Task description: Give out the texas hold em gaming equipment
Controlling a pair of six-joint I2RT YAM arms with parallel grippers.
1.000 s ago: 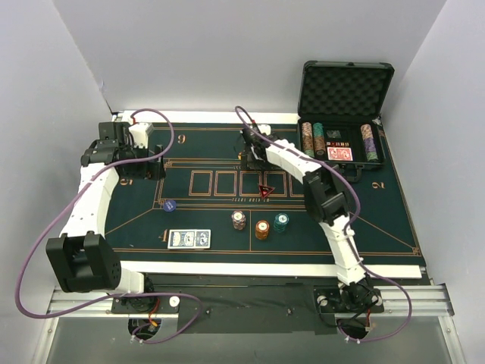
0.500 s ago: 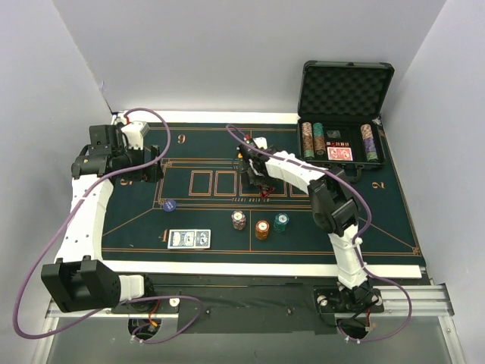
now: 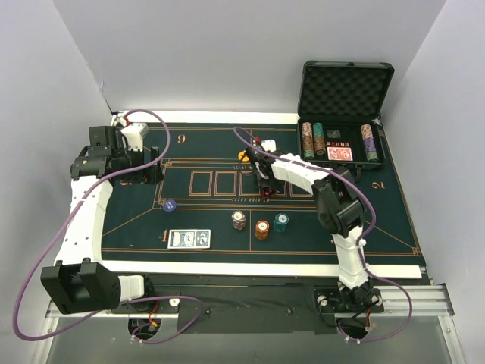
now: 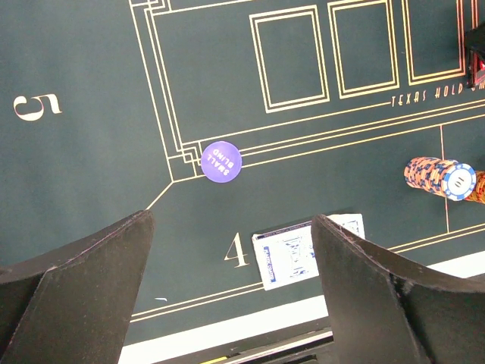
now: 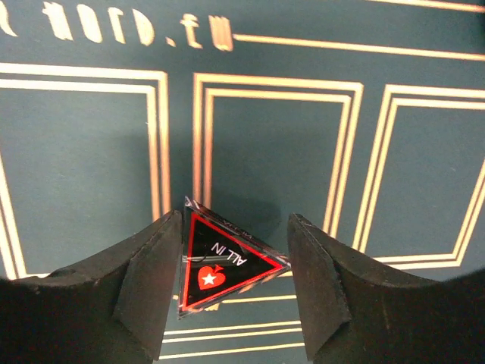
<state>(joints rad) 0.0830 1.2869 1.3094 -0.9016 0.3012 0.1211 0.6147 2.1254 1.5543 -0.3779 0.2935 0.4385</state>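
The triangular ALL IN marker [image 5: 227, 267] is seen pinched between the fingers of the right gripper [image 5: 236, 226], low in the right wrist view. One flat edge is pressed against one finger and only a single corner against the other, over the outlined card boxes of the green felt [image 5: 83, 174]. With so small a contact, the marker may be twisted out of the grip or dropped edge-on if the arm is swung quickly. Whether it is lifted off the felt cannot be told, so it may also be dragged. The left gripper [image 4: 231, 221] is found at the upper left of the top view, its jaws spread wide with nothing between them, above the purple small blind button [image 4: 221, 161]. The blue-backed playing cards [image 3: 189, 239] lie low and left of centre, and the three chip stacks [image 3: 261, 229] are set just right of them, close under the right arm. The stacks may be toppled by a low pass.
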